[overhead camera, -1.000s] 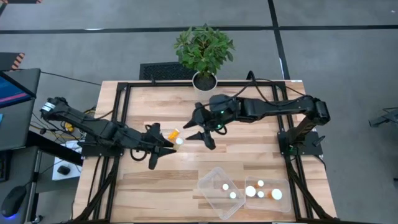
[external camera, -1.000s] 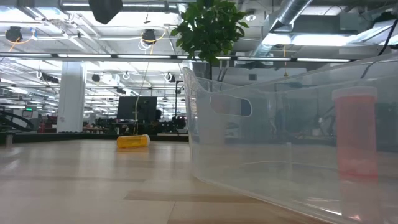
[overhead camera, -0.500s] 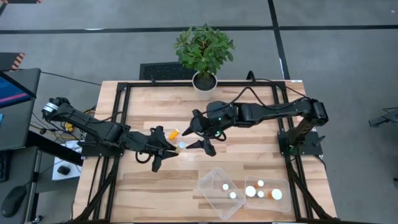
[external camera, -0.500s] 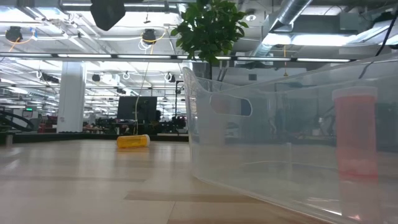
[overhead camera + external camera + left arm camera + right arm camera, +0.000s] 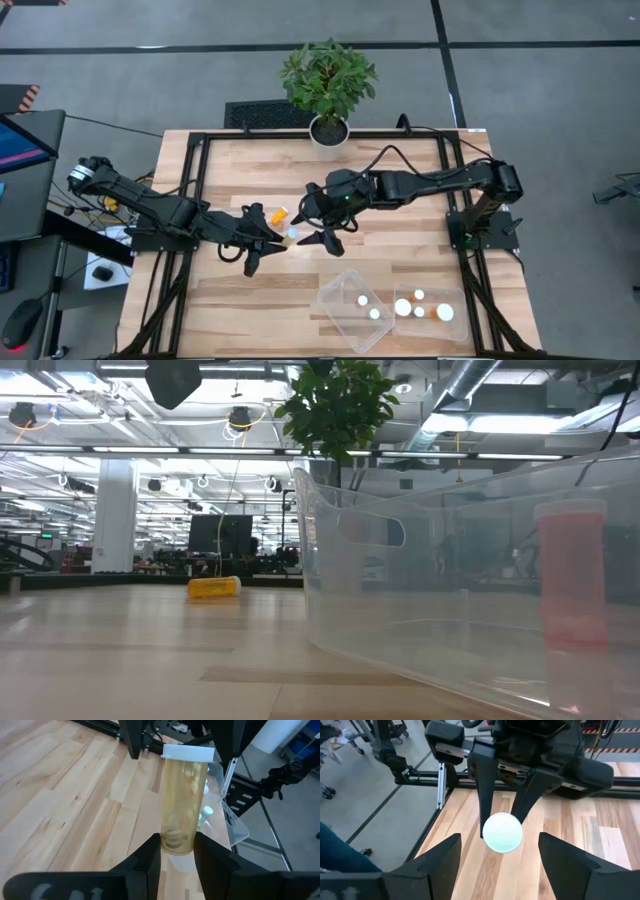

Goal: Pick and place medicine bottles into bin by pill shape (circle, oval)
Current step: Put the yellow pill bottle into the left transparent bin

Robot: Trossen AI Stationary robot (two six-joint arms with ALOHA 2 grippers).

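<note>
Since a second ago the right claw (image 5: 312, 227) has moved a little toward the front edge until its spread fingers face the white cap of the yellowish bottle (image 5: 292, 233), while the left claw (image 5: 270, 242) has edged slightly right with that bottle. The left claw is closed on the bottle's base, holding it out toward the right arm above the middle of the tabletop; the right claw stands wide open and grips nothing. The left wrist view alone shows the bottle (image 5: 182, 802) as translucent yellow with a few pills inside, pinched between the two dark fingers (image 5: 149, 865). The right wrist view alone shows the round white cap (image 5: 502, 833) end-on, centred between its own parted fingers (image 5: 436, 861), with the left claw (image 5: 506, 795) behind it. The high view shows an orange bottle (image 5: 279, 214) lying just beside the two claws, and two clear bins (image 5: 340, 289) holding bottles near the front edge. The low view shows a bin wall (image 5: 470, 590) and an amber bottle (image 5: 571, 573) inside it.
</note>
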